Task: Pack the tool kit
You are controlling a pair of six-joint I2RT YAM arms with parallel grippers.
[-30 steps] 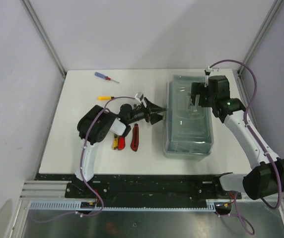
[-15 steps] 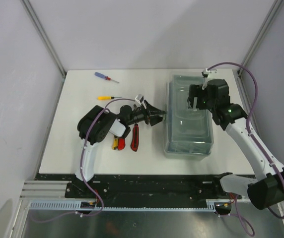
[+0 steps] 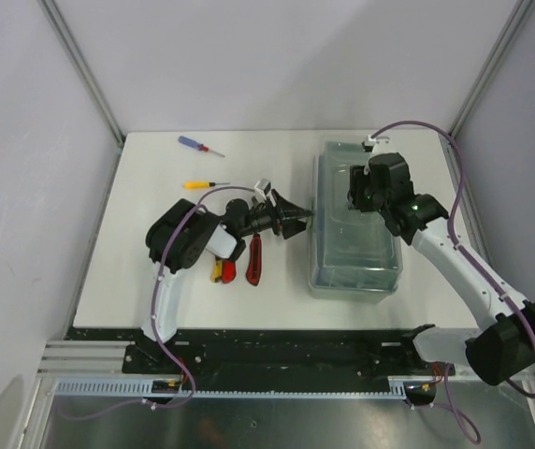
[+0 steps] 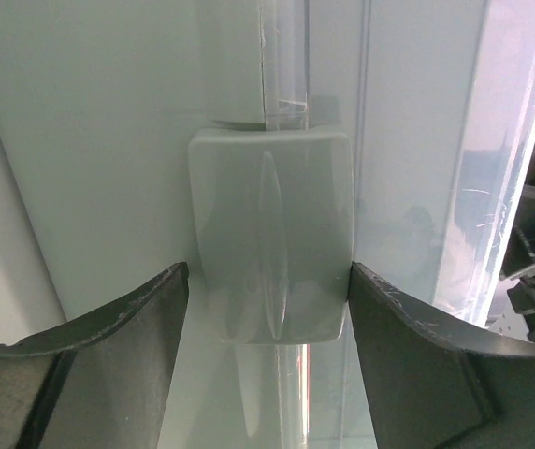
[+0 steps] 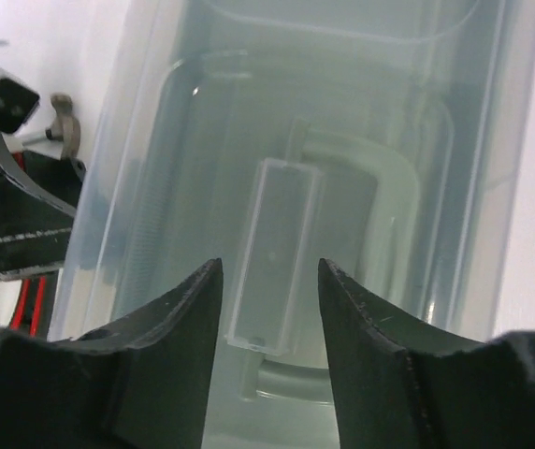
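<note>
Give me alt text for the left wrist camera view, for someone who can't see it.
The left hand brackets a rounded grey-green plastic latch on the large grey-green plastic toolbox, one dark finger on each side; contact is unclear. The translucent lid rim meets the latch.

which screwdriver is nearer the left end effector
The yellow-handled screwdriver. It lies closer to the left end effector; the blue-handled screwdriver sits farther back on the table.
</note>
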